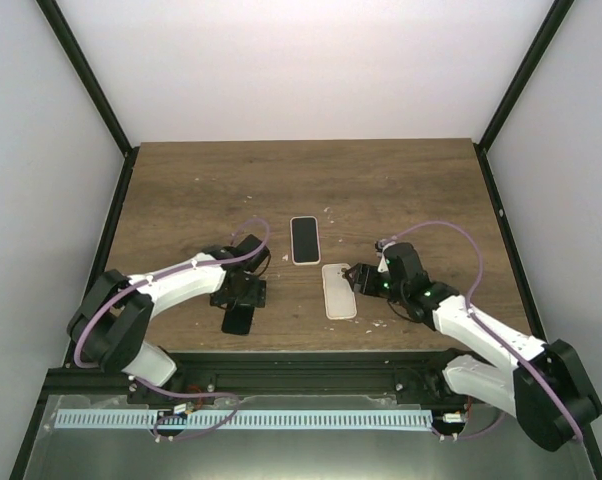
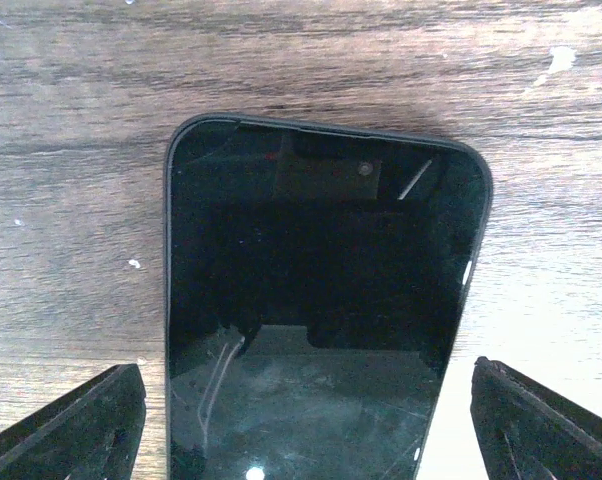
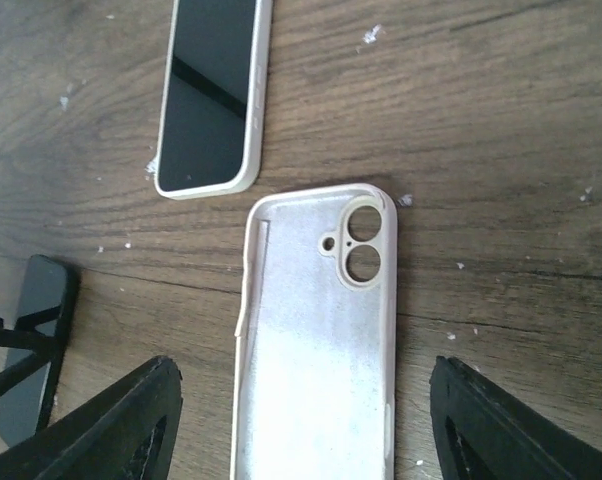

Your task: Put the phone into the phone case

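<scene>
The phone (image 1: 239, 321) is lying flat, screen up, close to the near edge of the desk (image 1: 181, 180), left of its middle. The left gripper (image 1: 243, 298) is hanging right at the phone's far end. In the left wrist view its fingers (image 2: 71, 430) are standing spread on either side of the glossy black slab, with a strip of bare wood showing between each finger and the phone's long edges, so the jaws are released and grasping nothing. The phone case (image 1: 339, 291), cream and empty, is lying hollow side up near the near edge, just right of the desk's middle and well apart from the phone. The right gripper (image 1: 358, 277) is hovering at the case's right side. In the right wrist view its fingers (image 3: 121, 430) are straddling the case with wood visible on both sides, so those jaws are released too. A second handset (image 1: 304, 240), sitting in a cream case of its own, is lying screen up just beyond the empty case, toward the desk's centre
</scene>
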Robot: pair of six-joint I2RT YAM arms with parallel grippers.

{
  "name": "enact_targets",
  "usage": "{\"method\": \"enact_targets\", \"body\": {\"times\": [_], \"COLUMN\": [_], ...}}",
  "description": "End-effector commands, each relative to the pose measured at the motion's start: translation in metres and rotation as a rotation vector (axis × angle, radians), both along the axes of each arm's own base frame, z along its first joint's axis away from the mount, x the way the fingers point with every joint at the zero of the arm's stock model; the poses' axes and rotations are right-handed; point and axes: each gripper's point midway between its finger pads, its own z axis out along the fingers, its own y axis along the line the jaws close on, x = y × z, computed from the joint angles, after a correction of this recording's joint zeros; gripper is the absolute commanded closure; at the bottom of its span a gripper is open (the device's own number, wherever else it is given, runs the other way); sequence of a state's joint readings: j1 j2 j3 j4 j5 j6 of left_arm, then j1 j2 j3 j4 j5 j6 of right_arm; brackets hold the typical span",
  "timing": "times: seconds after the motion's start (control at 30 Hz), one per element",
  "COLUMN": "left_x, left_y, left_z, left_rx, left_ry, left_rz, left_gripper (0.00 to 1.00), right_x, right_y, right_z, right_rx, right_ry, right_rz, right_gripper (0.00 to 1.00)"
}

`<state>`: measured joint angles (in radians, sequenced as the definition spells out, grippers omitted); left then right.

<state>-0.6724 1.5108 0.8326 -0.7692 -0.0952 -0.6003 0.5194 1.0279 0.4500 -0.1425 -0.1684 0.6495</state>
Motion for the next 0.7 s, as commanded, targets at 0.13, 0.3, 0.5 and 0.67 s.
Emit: {"method": "enact_targets", "body": {"times": [0.13, 0.3, 0.5, 0.67], "left_x": [0.001, -0.004, -0.007, -0.007], "left_y": [0.005, 0.003, 0.006, 0.003], "left_z": [-0.001, -0.013, -0.018, -0.022], "left_rx": [0.032, 0.030, 0.039, 0.018], "left_ry": [-0.015, 0.022, 0.026, 0.032], "left_rz": [-0.058, -0.065, -0.063, -0.069], "left_gripper": [0.06, 0.07, 0.09, 0.12], "right_x": [0.000, -0.002, -0.004, -0.004], "right_y": [-0.001, 0.001, 0.004, 0.008], "right_z": [-0.020, -0.035, -0.048, -0.059], "right_rx": [-0.051, -0.065, -0.079, -0.085], "right_ry": [0.039, 0.081, 0.117, 0.154], "right_rz": [0.021, 0.038, 0.067, 0.084], "right_gripper": [0.33, 0.34, 0.39, 0.42]}}
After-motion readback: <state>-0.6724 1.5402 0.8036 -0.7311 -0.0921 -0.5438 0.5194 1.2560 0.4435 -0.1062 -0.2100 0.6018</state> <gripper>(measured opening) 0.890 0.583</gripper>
